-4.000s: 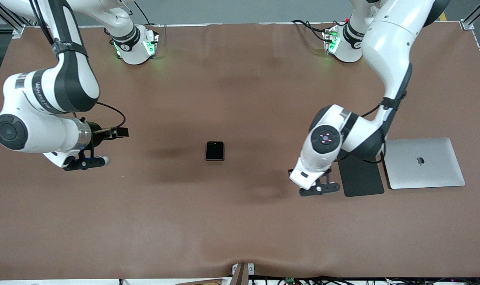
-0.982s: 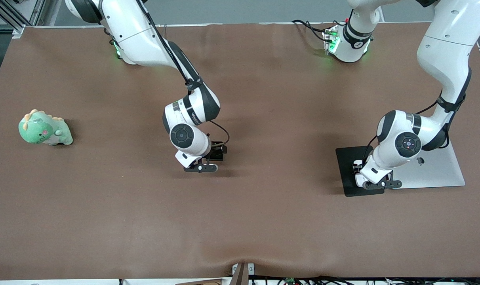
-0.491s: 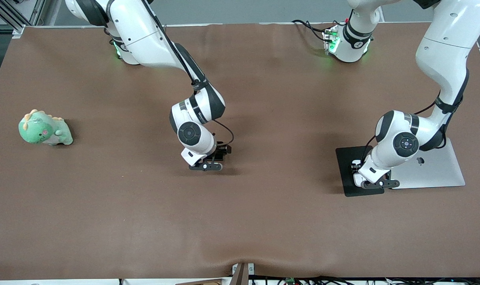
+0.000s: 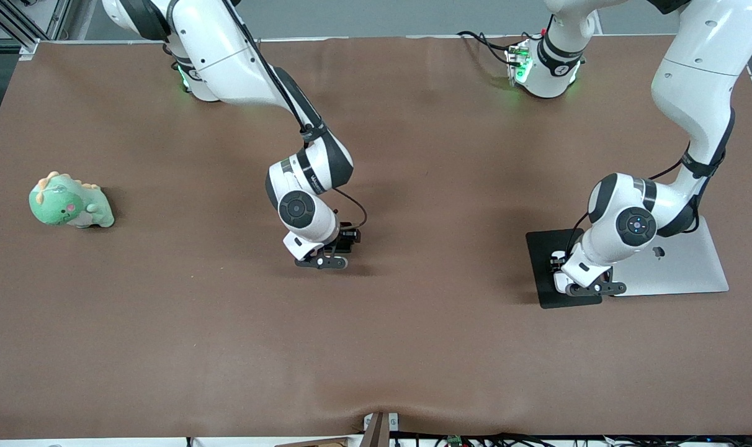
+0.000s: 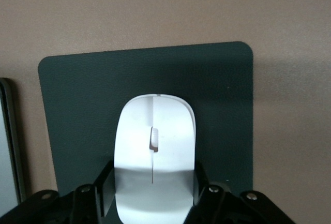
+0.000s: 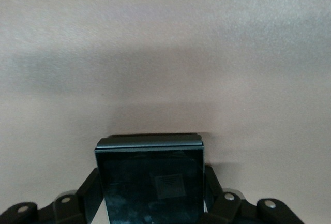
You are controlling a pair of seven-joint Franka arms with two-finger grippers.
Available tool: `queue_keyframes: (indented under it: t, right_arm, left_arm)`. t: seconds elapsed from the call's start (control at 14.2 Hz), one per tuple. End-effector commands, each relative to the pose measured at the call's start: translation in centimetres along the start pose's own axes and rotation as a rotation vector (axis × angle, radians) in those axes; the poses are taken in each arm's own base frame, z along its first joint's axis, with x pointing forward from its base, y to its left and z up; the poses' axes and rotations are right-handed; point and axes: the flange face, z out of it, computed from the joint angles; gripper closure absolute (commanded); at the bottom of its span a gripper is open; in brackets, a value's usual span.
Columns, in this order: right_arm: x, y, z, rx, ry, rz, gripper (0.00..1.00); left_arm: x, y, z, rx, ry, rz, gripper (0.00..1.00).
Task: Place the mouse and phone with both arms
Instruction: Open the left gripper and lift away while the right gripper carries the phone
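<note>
1. Left tool [image 4: 590, 288] sits low at the right of the front frame, over the dark pad [image 4: 540, 248] beside the silver laptop [image 4: 692, 267], clenched around the white mouse [image 5: 154, 157]. The left wrist view shows the mouse centred on the pad, apparently resting on it.
2. Right tool [image 4: 321, 262] is down at centre frame, gripping the black phone [image 6: 151, 182] by its sides. It looks to be at or just off the brown bench [image 4: 413, 347].
3. Judgement: this is the grasp stage for the right arm and the release stage for the left. The next move calls for the left grip to open and leave the mouse on the pad, with the right grip holding firm.
4. Against half a second ago, almost nothing differs; the right tool has shifted a touch. A second ago it sat slightly farther left.
5. Four seconds ago the phone lay alone at centre, both tools were away from their targets, and the green dinosaur toy [image 4: 71, 202] at far left was hidden.
</note>
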Motion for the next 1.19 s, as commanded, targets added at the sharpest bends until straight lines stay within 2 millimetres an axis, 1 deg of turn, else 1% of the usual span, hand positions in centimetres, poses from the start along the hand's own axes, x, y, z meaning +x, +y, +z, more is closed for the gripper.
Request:
queue_keyframes:
  t: [0.0, 0.07, 0.14, 0.21, 0.35, 0.42, 0.49, 0.56, 0.7, 0.77, 0.91, 0.98, 1.05, 1.12]
  right_arm:
    - [0.2, 0.4, -0.6, -0.011, -0.060, 0.030, 1.00]
    - [0.6, 1.1, -1.3, -0.020, -0.088, 0.038, 1.00]
    - [0.6, 1.5, -1.8, -0.032, -0.105, 0.036, 1.00]
    - [0.8, 2.0, -2.7, -0.036, -0.115, 0.037, 1.00]
    - [1.6, 3.6, -3.3, -0.038, -0.122, 0.034, 1.00]
    - [1.9, 4.4, -4.0, -0.037, -0.122, 0.030, 1.00]
    - [2.3, 5.5, -3.9, -0.042, -0.126, 0.032, 1.00]
    - [2.8, 7.1, -3.8, -0.046, -0.132, 0.031, 1.00]
    - [3.4, 11.1, -4.0, -0.051, -0.148, -0.001, 1.00]
    - [3.6, 13.0, -4.2, -0.050, -0.154, -0.012, 1.00]
    - [3.7, 17.3, -5.2, -0.041, -0.164, -0.038, 1.00]
    - [4.0, 19.6, -5.5, -0.032, -0.169, -0.050, 1.00]
    - [4.2, 21.7, -5.9, -0.021, -0.172, -0.048, 1.00]
    - [4.4, 23.3, -6.3, -0.012, -0.175, -0.044, 1.00]
  left_arm:
    - [-0.5, -0.4, -0.1, 0.019, 0.015, 0.038, 0.63]
    - [-0.6, -0.4, 0.1, 0.021, 0.012, 0.041, 0.53]
    - [-0.6, -0.5, 0.1, 0.023, 0.014, 0.040, 0.29]
    - [-0.5, -0.4, -0.1, 0.022, 0.016, 0.042, 0.00]
    - [-0.2, -0.5, -0.6, 0.025, 0.023, 0.038, 0.00]
    - [0.0, -0.4, -0.9, 0.024, 0.031, 0.032, 0.00]
    - [0.2, -0.3, -1.7, 0.026, 0.045, 0.032, 0.00]
    - [0.8, -0.3, -2.9, 0.029, 0.065, 0.030, 0.00]
    - [1.5, -0.1, -5.5, 0.046, 0.078, 0.029, 0.00]
    - [1.7, 0.7, -7.3, 0.055, 0.082, 0.041, 0.00]
    - [2.4, 0.8, -12.1, 0.111, 0.051, 0.035, 0.00]
    - [2.8, 0.5, -15.0, 0.145, 0.024, 0.023, 0.00]
    - [3.3, -0.4, -17.5, 0.167, -0.006, 0.006, 0.00]
    - [3.7, -0.8, -19.6, 0.177, -0.022, -0.011, 0.00]
